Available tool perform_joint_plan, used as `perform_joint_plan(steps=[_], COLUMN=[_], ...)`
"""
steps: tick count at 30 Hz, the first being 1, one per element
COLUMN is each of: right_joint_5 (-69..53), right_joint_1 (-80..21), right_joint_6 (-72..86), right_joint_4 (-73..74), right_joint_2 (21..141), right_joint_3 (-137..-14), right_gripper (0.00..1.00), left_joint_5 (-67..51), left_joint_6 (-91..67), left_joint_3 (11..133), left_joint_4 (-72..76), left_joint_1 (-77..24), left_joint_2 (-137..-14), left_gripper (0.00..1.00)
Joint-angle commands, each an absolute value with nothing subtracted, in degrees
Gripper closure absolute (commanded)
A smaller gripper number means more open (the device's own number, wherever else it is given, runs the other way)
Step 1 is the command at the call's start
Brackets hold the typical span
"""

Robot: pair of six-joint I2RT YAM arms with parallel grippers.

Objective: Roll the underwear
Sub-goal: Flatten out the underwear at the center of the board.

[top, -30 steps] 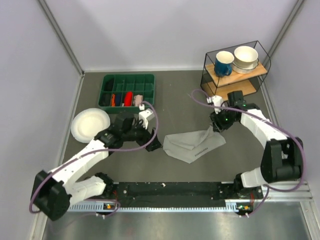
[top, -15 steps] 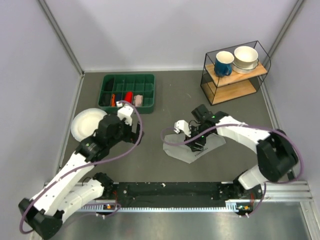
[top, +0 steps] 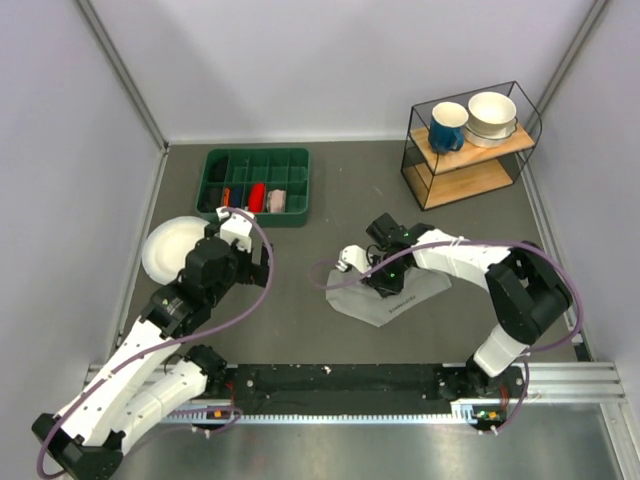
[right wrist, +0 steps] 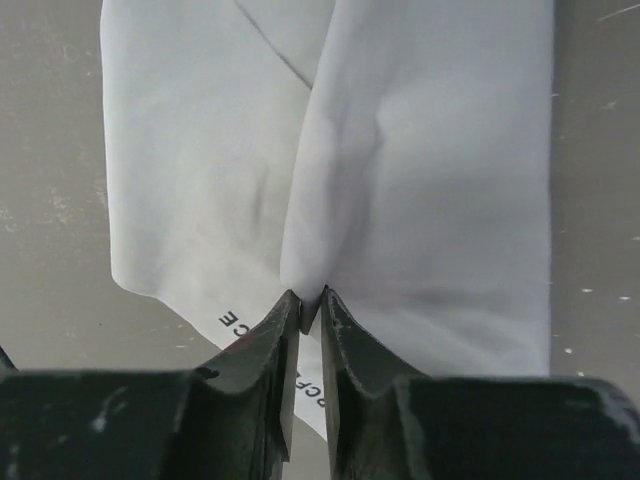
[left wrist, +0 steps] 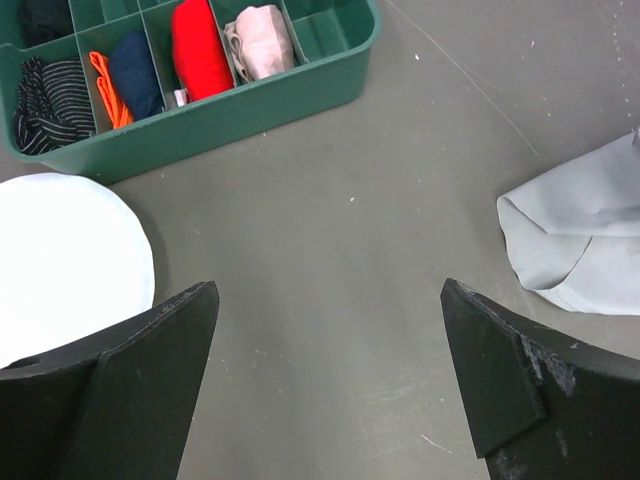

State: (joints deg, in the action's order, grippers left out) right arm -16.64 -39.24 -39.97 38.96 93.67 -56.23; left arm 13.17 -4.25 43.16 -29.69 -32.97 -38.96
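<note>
The underwear (top: 362, 303) is light grey cloth lying crumpled on the table right of centre, its band with dark lettering toward the near side. My right gripper (top: 386, 281) is down on its middle. In the right wrist view its jaws (right wrist: 310, 298) are shut on a raised fold of the underwear (right wrist: 430, 180). My left gripper (top: 258, 268) hangs open over bare table, to the left of the cloth. In the left wrist view the gripper (left wrist: 328, 290) has nothing between its fingers, and the underwear (left wrist: 580, 250) lies at the right edge.
A green tray (top: 255, 218) with small cloth rolls stands at the back left, also seen as the tray (left wrist: 230, 120). A white plate (top: 180, 250) lies left of my left arm. A wire rack (top: 470, 175) with a blue mug (top: 448, 125) and bowls (top: 492, 115) stands at the back right.
My right gripper moved left from the cloth's right corner to its middle and closed on a fold. My left gripper drew back left from the cloth's left edge and stayed open.
</note>
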Motion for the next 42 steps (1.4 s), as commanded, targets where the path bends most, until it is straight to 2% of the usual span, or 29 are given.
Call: perform_joint_plan(steps=[1, 6, 9, 12, 14, 16, 17, 19, 21, 23, 27, 30, 33, 37, 42], right_joint_5=[-14.34, -10.9, -7.31, 2.52, 7.63, 9.05, 8.79, 7.66, 5.55, -2.25, -30.94, -40.22, -37.2, -27.0, -21.81], right_joint_1=[-39.9, -37.19, -34.81, -31.82, -29.54, -28.66, -28.57, -28.48, -28.48, -28.48, -29.61, -34.16, -43.11, -50.69, -52.12], right_joint_6=[-39.02, -38.32, -37.97, -36.74, -36.04, -35.95, -36.38, -36.47, -37.0, -38.48, -47.7, -56.31, -56.7, -50.02, -45.62], right_joint_4=[39.29, 39.81, 39.55, 35.87, 34.54, 34.8, 34.8, 34.98, 35.42, 37.6, 48.41, 49.04, 44.75, 37.01, 35.42], right_joint_2=[93.6, 95.36, 97.9, 103.69, 107.55, 108.72, 107.85, 106.18, 101.55, 97.93, 87.57, 82.46, 79.19, 81.2, 89.2], right_joint_3=[-60.81, -65.91, -71.18, -77.85, -83.13, -86.38, -86.48, -85.44, -83.42, -79.64, -72.18, -61.46, -53.55, -52.82, -56.77], right_gripper=[0.9, 1.0, 1.0, 1.0, 0.88, 0.7, 0.64, 0.54, 0.5, 0.49, 0.49, 0.5, 0.5, 0.52, 0.53], left_joint_5=[13.89, 13.01, 12.57, 11.69, 10.2, 8.54, 8.09, 6.69, 6.07, 5.02, 4.92, 7.54, 11.76, 13.45, 13.1], left_joint_6=[-3.34, -3.34, -3.16, -3.08, -3.08, -3.16, -3.34, -3.34, -3.43, -3.69, -3.95, -4.48, -5.1, -5.36, -5.89], left_joint_3=[42.71, 42.71, 42.54, 42.54, 42.63, 42.63, 42.63, 42.54, 42.45, 42.54, 42.71, 43.06, 43.33, 43.07, 42.54], left_joint_4=[-28.21, -28.3, -28.13, -27.69, -27.86, -28.04, -28.04, -27.86, -27.51, -27.51, -27.51, -28.03, -29.18, -29.36, -29.44], left_joint_1=[-32.78, -32.78, -32.78, -32.78, -32.78, -32.78, -32.7, -32.78, -32.78, -32.78, -32.78, -32.7, -32.61, -32.61, -32.61], left_joint_2=[-38.85, -38.85, -39.02, -39.81, -40.51, -40.78, -40.96, -41.13, -41.4, -42.1, -42.98, -42.89, -42.01, -39.56, -38.76], left_gripper=[0.01, 0.01, 0.01, 0.01, 0.01, 0.01, 0.01, 0.01, 0.01, 0.01, 0.01, 0.01, 0.01, 0.01, 0.01])
